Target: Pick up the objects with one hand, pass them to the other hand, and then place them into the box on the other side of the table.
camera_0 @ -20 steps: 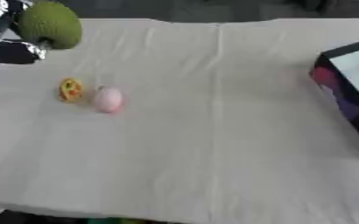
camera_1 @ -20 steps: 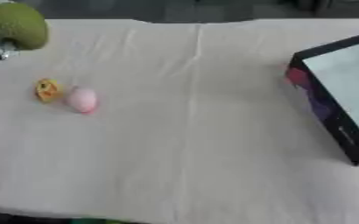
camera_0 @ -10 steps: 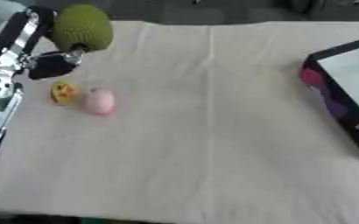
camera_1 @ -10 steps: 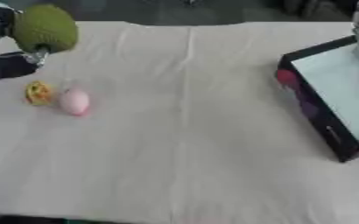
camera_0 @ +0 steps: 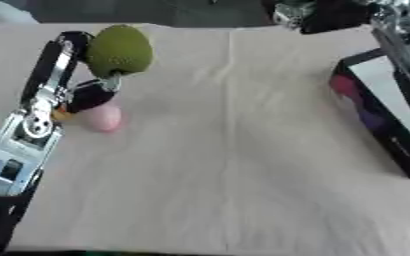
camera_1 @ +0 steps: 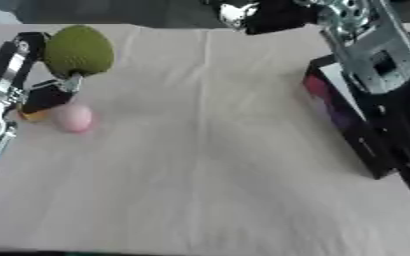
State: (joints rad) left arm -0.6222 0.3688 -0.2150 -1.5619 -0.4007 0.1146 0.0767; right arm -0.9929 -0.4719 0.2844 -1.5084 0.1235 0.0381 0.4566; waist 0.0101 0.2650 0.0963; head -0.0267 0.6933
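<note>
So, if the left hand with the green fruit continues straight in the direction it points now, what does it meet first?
The left hand points toward the far table edge, holding the green fruit. Only bare cloth shows ahead, so the way looks free, though depth is unclear.

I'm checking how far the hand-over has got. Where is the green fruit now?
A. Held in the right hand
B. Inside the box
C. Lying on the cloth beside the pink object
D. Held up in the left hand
D: the green fruit sits in the curled fingers of the left hand, raised above the pink object on the cloth.
</note>
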